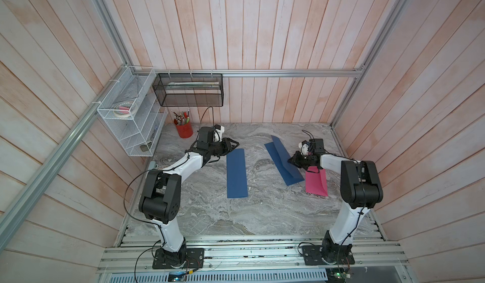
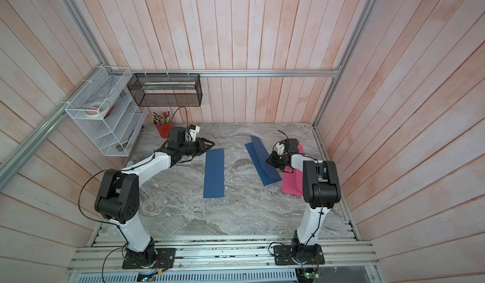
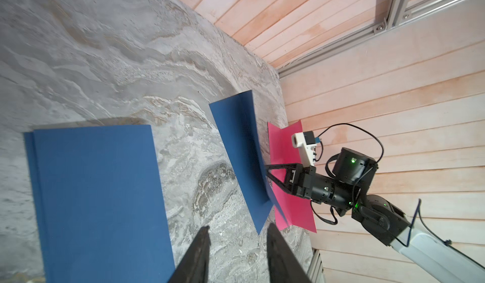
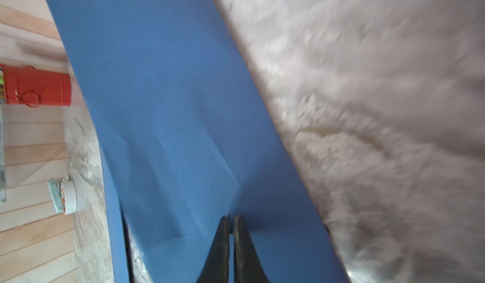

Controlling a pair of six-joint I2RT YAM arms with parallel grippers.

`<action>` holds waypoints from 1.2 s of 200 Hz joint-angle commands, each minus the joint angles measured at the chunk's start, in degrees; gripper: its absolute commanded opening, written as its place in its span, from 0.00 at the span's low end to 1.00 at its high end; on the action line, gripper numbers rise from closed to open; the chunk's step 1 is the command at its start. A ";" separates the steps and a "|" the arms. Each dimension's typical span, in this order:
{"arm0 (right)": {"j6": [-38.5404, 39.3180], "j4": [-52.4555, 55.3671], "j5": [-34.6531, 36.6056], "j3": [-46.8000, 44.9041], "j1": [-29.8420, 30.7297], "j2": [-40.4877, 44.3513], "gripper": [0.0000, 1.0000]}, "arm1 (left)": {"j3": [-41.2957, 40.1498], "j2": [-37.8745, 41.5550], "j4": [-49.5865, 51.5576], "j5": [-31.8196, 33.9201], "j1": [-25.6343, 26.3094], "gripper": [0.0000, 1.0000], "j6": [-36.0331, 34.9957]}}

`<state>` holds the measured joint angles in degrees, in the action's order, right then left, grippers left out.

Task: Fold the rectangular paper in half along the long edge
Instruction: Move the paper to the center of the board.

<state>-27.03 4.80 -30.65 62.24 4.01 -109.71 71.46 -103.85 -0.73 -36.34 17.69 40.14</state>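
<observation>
In both top views the creased blue paper [image 1: 278, 154] lies on the marble table [image 1: 262, 216] right of centre, slanting from upper left to lower right, with one long half raised off the other. The right gripper [image 1: 291, 160] meets its right-hand edge with its jaws closed, apparently pinching the raised flap. A flat blue paper [image 1: 237, 175] lies at centre, well apart, and a pink paper [image 1: 317, 186] sits partly hidden under the right arm. The left gripper [image 1: 234, 144] hovers just beside the flat blue paper's upper end. In the left wrist view the left gripper [image 3: 238, 226], at the bottom, has its fingers part open with nothing between them. At mid right, the right gripper [image 3: 266, 171] has its tips on the flap of the creased blue paper [image 3: 236, 148]. The right wrist view is blurred. The right gripper [image 4: 231, 217], at bottom centre, is all but closed, and the creased blue paper [image 4: 170, 98] puckers at its tips. To fold well, the flap probably needs carrying over until the long edges meet, then pressing along the crease, and the free left gripper could steady the lower half. How closely the edges line up cannot be judged, nor how deep the flap sits between the tips.
</observation>
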 commanded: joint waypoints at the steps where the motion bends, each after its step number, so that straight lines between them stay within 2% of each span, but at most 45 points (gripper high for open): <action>1: -1.20 -3.25 0.10 -2.21 3.66 -2.16 0.08 | 2.67 -2.94 2.48 1.88 3.44 0.37 -0.81; 38: -5.58 -9.24 -1.46 -8.88 6.25 -1.12 0.07 | 5.03 -7.06 1.13 1.68 7.54 0.32 1.68; 62: -11.66 -16.33 -2.25 -15.88 9.07 2.53 0.07 | 7.06 -9.59 0.99 1.87 10.44 0.30 2.11; 87: -21.85 -26.31 -2.05 -23.71 14.32 5.45 0.07 | 8.72 -12.64 1.14 2.41 12.31 0.28 3.04; 102: -30.80 -35.60 -1.71 -29.26 16.98 7.04 0.07 | 8.96 -14.24 0.70 2.32 13.08 0.27 3.73; 116: -38.42 -44.56 0.21 -34.54 18.99 8.99 0.08 | 9.07 -15.40 1.49 2.59 13.80 0.25 3.48; 130: -43.08 -47.21 3.55 -37.71 20.70 11.34 0.08 | 8.08 -15.93 2.40 3.22 14.34 0.22 2.95; 160: -42.80 -42.19 10.05 -38.20 22.61 15.29 0.08 | 3.33 -13.88 2.72 4.99 14.47 0.15 2.49; 198: -44.61 -41.88 13.45 -39.60 22.70 16.88 0.07 | -4.00 -8.01 -0.52 6.27 14.79 0.14 3.96; 219: -48.11 -45.48 14.44 -41.30 23.20 17.17 0.07 | -4.61 -8.82 0.62 6.67 15.34 0.13 4.07; 240: -47.66 -43.72 15.44 -40.14 24.32 17.34 0.07 | -4.95 -10.24 0.45 6.81 15.92 0.11 4.40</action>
<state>-72.66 -38.74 -18.26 21.71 27.00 -93.19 67.18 -113.99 0.45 -30.89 32.77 44.14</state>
